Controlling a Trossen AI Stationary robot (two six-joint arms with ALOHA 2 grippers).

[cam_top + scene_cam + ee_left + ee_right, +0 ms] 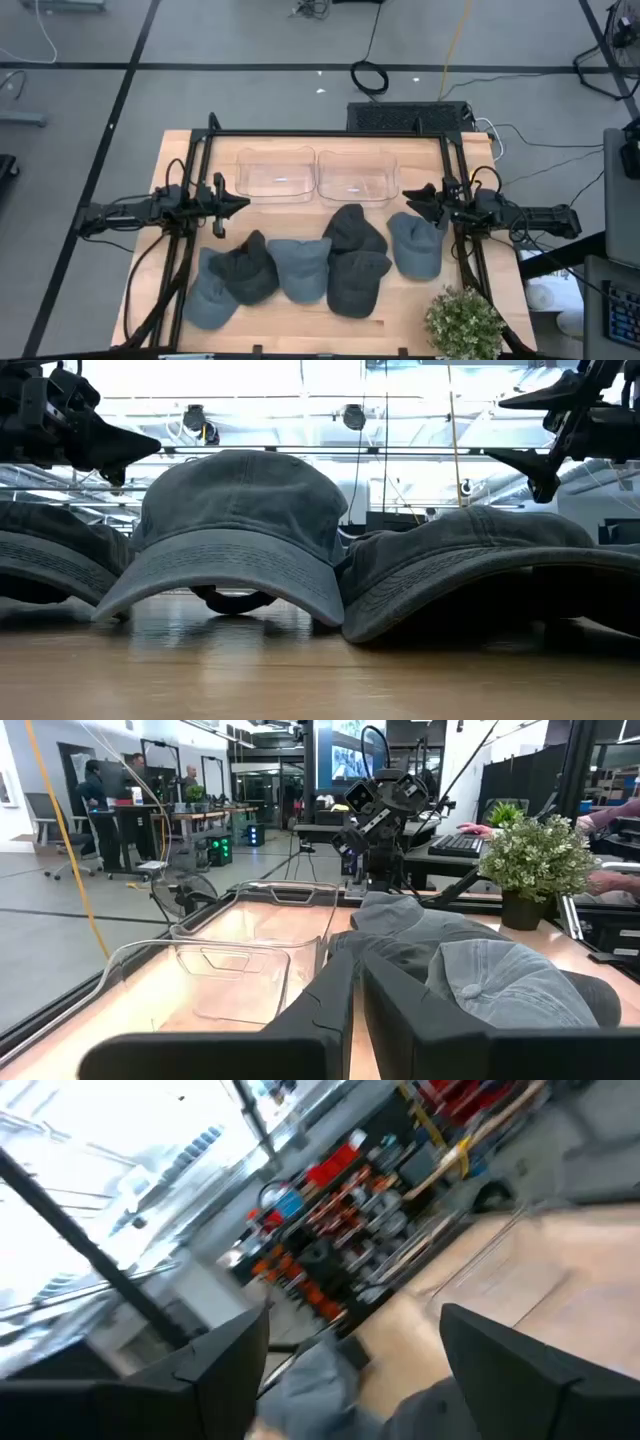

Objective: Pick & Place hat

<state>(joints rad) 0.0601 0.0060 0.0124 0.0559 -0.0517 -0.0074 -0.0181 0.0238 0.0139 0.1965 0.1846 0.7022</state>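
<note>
Six hats sit in a loose row on the wooden tabletop (180,160), and the landmark here is the pair of clear plastic bins, left bin (275,175) and right bin (357,177), side by side along the far edge. All the hats are on the near side of those bins: a grey-blue hat (210,295) farthest out to the left, a dark hat (246,268) overlapping it, a grey-blue hat (302,265) just below the left bin's corner, a dark hat (352,230) right below the right bin, another dark hat (356,282) touching it on the near side, and a grey-blue hat (415,245) off to the right of the right bin. The left gripper (238,202) hovers above the tabletop just beside the left bin's left end, holding nothing; in its wrist view the jaws look pressed close together, only a thin gap between the fingers (330,1010). The right gripper (408,201) hangs just beside the right bin's right end, directly over the far edge of that rightmost hat, jaws spread wide and empty, fingers (215,1355) well apart in its own wrist view. A potted plant (463,322) stands at the near right corner, well away from the bins.
</note>
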